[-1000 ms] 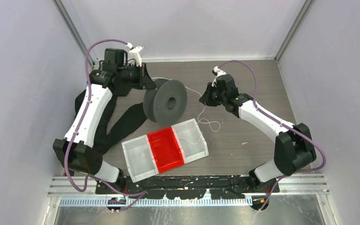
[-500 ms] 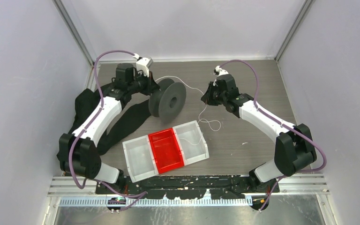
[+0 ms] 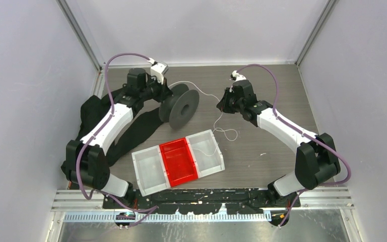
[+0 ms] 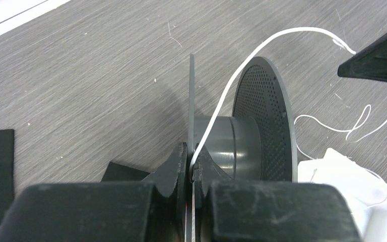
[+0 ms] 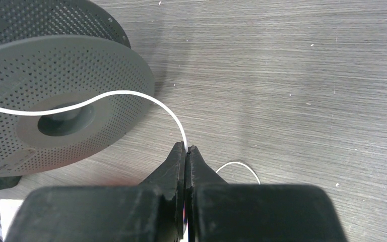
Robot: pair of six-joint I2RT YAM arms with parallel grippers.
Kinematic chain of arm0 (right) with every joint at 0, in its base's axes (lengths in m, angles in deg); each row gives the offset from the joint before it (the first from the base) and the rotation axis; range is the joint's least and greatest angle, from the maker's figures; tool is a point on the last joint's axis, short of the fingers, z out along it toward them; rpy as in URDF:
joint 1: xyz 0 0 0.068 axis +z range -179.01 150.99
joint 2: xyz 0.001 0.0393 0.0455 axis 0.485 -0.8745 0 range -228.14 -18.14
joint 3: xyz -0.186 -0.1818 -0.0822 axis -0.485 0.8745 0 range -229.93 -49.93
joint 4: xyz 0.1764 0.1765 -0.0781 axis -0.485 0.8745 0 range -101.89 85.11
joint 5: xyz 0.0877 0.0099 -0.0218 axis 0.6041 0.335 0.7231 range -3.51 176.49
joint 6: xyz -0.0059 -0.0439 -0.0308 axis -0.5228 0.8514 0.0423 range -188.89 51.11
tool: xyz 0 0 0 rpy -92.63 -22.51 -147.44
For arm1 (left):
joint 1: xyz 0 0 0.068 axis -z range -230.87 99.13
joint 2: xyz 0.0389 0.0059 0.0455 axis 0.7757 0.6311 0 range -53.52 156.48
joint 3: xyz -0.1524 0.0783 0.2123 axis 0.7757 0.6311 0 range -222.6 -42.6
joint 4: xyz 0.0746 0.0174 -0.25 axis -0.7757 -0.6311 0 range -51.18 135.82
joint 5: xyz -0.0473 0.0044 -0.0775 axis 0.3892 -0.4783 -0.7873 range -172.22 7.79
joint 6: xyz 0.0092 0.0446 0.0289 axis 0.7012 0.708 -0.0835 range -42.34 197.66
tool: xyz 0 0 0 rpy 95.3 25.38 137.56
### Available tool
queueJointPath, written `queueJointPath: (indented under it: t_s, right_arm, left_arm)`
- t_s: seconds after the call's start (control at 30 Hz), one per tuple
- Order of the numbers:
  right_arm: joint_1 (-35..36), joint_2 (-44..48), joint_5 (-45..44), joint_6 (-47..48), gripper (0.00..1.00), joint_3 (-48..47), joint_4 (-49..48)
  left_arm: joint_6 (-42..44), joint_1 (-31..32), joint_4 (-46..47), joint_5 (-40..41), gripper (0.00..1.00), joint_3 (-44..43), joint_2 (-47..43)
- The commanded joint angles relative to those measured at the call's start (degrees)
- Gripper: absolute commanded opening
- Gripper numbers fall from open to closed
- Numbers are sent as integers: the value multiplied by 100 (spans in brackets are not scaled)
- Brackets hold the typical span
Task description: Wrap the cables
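On the grey wood-grain surface (image 3: 282, 80), my two arms reach inward from either side. A wide black strap (image 3: 137, 129) sprawls beneath my left arm, its far end lying close to the spool. Nearer the arm bases sits a three-compartment tray (image 3: 149, 172), white at both ends and red in the middle, set at a slant. Beyond the tray, a dark grey spool (image 3: 182, 105) stands upright on the rims of its two perforated flanges.

My left claw (image 4: 192, 169) is clamped tight on the thin edge of the flange nearest it, and one end of the white cable (image 3: 204, 95) disappears into that same pinch. From there the cable rises over the bare hub, arcs past the far flange and crosses open surface to my right claw (image 5: 186, 149), whose fingers are pressed together on it with no gap between them. Past that grip the cable drops toward the tray and curls into a loose loop on the surface just beside the tray's far corner. It then trails into the white right-hand compartment.
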Motion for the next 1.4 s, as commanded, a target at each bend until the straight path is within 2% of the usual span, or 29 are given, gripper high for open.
queueJointPath:
  t_s: [0.0, 0.27, 0.6, 0.87, 1.17, 1.37]
  right_arm:
    - [11, 153, -164, -97, 0, -233, -38]
    - [-19, 112, -222, -182, 0, -223, 94]
    - [-20, 147, 49, -76, 0, -139, 216]
    - [-20, 277, 64, -90, 0, -21, 179]
    - [-10, 514, 256, 97, 1, -1008, 584]
    - [37, 258, 1037, 226, 1, -2101, 1061]
  left_arm:
    - [174, 42, 385, -247, 0, -14, -24]
    - [278, 53, 51, -105, 8, 0, 57]
    - [195, 53, 3, -41, 27, 163, 91]
    - [145, 53, -17, -42, 31, 187, 109]
    - [58, 53, -128, 31, 35, 102, 35]
    - [44, 53, -217, 169, 50, 51, -63]
